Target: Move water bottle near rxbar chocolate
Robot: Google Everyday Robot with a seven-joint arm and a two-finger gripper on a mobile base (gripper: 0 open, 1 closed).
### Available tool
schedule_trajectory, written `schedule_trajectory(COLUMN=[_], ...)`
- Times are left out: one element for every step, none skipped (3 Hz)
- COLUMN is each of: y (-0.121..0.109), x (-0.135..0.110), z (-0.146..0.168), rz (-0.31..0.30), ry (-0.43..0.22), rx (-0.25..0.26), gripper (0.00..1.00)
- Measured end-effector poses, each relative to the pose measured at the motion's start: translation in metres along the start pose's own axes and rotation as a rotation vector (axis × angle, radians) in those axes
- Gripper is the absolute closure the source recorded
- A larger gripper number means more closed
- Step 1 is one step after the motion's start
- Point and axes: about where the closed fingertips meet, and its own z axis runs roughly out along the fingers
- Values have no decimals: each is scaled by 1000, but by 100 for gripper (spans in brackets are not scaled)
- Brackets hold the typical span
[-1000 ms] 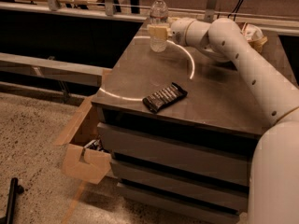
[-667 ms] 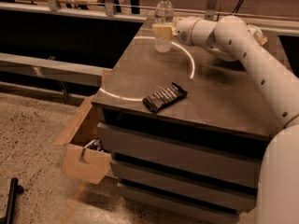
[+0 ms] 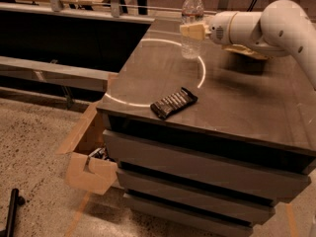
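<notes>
Camera view: the gripper, reaching in from 3 o'clock, seems clenched around the upright water bottle at the tabletop's far side, well apart at 12 o'clock from the chocolate bar.

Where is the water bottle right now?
The clear ribbed plastic water bottle is upright at the far side of the cabinet top, in the gripper, well behind the dark brown wrapped bar.

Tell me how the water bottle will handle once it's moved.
Tall and narrow, the water bottle probably tips easily if bumped. Its clear ribbed plastic likely flexes under the gripper, which clasps its middle. Round-bodied, it would likely roll if toppled.
</notes>
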Motion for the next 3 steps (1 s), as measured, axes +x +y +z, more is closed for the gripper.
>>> schedule_trajectory(y=[15,32,40], x=[5,13,18], z=[-33,-61,-79], rz=[-7,-65,-117], ry=[-14,-35,-57], rx=[-108,-204,-262], gripper=[100,100,100])
